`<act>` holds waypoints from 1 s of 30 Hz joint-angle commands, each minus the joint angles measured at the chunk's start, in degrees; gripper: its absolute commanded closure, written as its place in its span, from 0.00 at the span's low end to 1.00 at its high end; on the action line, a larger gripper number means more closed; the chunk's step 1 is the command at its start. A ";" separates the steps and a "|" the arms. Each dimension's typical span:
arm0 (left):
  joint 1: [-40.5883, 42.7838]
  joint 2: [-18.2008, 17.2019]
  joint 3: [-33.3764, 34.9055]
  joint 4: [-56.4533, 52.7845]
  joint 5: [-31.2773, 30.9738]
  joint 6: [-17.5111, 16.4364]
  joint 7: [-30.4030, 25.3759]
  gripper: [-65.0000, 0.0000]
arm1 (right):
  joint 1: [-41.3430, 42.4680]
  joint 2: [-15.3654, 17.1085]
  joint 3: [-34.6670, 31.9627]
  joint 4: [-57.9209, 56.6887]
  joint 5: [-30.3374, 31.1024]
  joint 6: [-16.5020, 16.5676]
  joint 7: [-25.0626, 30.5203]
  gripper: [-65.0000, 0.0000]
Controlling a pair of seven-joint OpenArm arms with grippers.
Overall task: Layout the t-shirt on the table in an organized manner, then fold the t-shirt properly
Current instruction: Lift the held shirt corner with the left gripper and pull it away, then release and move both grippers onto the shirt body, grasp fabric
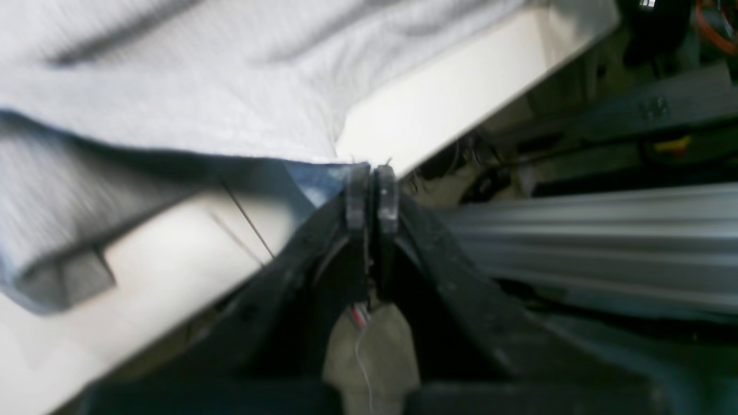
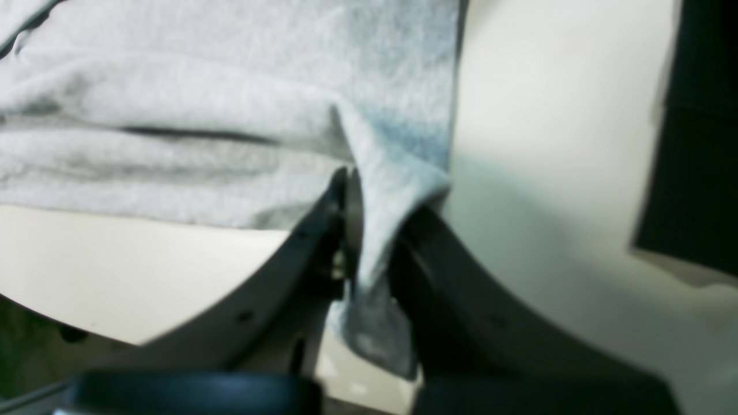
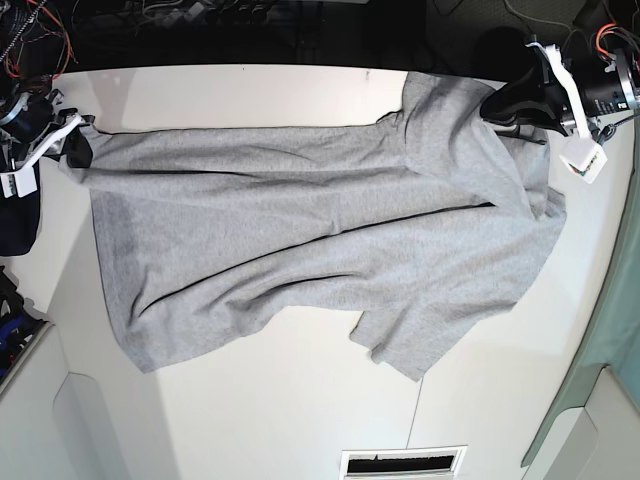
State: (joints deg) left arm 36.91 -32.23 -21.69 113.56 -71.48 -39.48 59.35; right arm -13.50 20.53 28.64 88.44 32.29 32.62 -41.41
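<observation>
The light grey t-shirt [image 3: 300, 220] lies stretched wide across the white table [image 3: 250, 400], rumpled with long creases, one sleeve pointing to the front. No print shows. My right gripper [image 3: 72, 148] is at the shirt's left corner. In the right wrist view it [image 2: 372, 219] is shut on a fold of the t-shirt [image 2: 202, 115], and cloth hangs down between the fingers. My left gripper [image 3: 497, 108] is at the shirt's far right end. In the left wrist view it [image 1: 372, 173] is shut, its tips pinching the t-shirt's [image 1: 202, 86] edge right at the table [image 1: 450, 98] border.
A dark hard object is at the table's left side. A pale grey-green panel [image 3: 610, 340] runs along the right. A slotted vent [image 3: 400, 463] sits at the front edge. Wires crowd the back. A metal rail [image 1: 605, 248] lies below the table edge.
</observation>
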 commanded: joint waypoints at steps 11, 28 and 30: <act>6.16 -0.85 -0.42 0.96 -6.25 -0.52 8.24 0.87 | 0.31 3.41 0.66 0.68 -0.59 -1.33 1.16 1.00; -5.64 -0.15 -10.91 -2.29 6.60 -0.52 -9.49 0.78 | 8.74 -0.13 0.44 0.63 3.28 -1.33 8.61 0.58; -8.17 -0.15 -7.48 -5.90 11.74 -0.52 -13.99 0.75 | 10.80 -1.75 -0.04 0.13 2.97 -1.33 8.63 0.58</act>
State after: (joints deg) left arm 28.75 -31.44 -28.58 106.89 -58.35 -39.48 46.13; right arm -3.60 18.15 28.45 87.90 34.50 31.09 -34.13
